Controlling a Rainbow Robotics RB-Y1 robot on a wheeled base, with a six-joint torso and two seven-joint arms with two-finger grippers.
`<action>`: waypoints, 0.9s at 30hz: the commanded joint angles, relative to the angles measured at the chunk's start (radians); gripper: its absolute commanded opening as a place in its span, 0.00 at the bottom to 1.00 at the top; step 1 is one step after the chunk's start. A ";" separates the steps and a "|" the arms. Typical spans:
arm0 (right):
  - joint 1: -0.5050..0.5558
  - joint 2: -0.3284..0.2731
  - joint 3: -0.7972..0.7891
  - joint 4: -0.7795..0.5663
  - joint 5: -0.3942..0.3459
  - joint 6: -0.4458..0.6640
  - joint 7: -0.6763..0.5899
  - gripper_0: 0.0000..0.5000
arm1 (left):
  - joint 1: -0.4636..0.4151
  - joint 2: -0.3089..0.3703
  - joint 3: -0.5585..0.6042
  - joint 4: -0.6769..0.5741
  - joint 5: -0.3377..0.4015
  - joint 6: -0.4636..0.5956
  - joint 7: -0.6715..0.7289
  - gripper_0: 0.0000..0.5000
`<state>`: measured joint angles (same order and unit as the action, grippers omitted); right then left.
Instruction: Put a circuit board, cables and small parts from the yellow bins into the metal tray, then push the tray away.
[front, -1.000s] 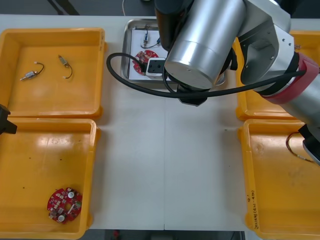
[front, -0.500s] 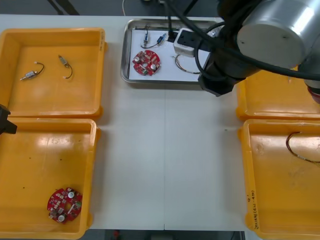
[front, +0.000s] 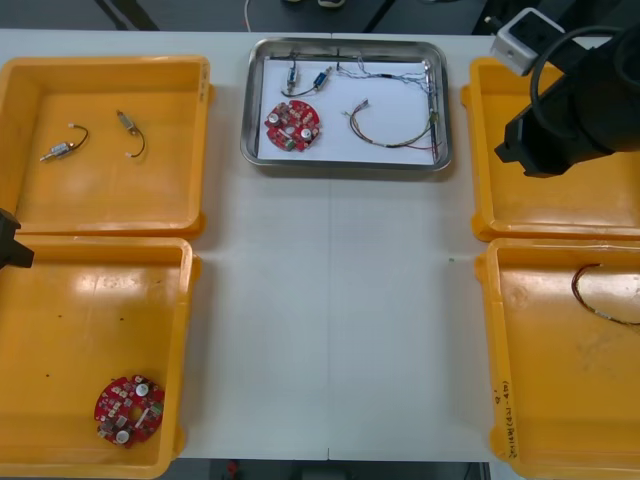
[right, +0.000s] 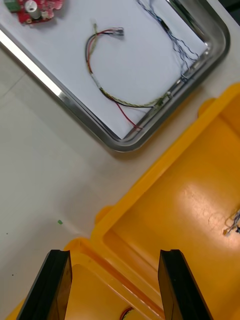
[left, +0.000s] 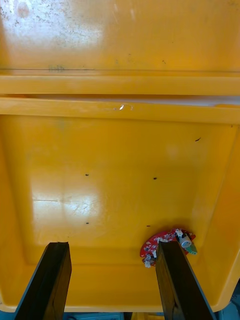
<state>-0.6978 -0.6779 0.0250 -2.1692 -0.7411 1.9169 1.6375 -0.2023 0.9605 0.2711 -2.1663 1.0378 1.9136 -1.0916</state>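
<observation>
— Sitting on the white floor of the metal tray (front: 345, 164) are a red circuit board (front: 292, 124) and small metal parts (front: 305, 77) just beyond it. A red and yellow cable (front: 392, 135) curls to the board's right, and a twisted blue and white cable (front: 395, 72) runs along the far rim.

— And the right gripper (right: 115, 282)?

— Its wrist camera has the fingers wide apart with nothing between them. They're above the rim of the right far bin (front: 560, 215), and the tray's corner is farther off. That view also catches a cable end (right: 231, 223) in that bin, which the arm hides from above.

— The left one?

— The left gripper (left: 112, 280) is at the table's left edge, fingers wide too. It's over the left near bin (front: 60, 300), which has a second board (left: 167, 244) in it.

— Anything changed?

— A second ago the right arm covered the tray. Now it's off to the right and the tray lies open to view. The contents haven't moved.
</observation>
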 joint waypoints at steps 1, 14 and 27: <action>0.096 -0.063 -0.100 -0.075 -0.009 0.003 -0.114 1.00 | 0.017 0.044 0.033 -0.027 -0.002 0.006 0.012 1.00; 0.366 -0.129 -0.387 -0.109 -0.115 0.003 -0.249 1.00 | 0.017 0.044 0.033 -0.027 -0.002 0.006 0.012 1.00; 0.549 -0.153 -0.501 -0.063 -0.135 0.003 -0.246 1.00 | 0.017 0.044 0.033 -0.027 -0.002 0.006 0.012 1.00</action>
<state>-0.1734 -0.7904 -0.4337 -2.2419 -0.8592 1.9170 1.4009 -0.2021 0.9606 0.2711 -2.1666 1.0378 1.9136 -1.0916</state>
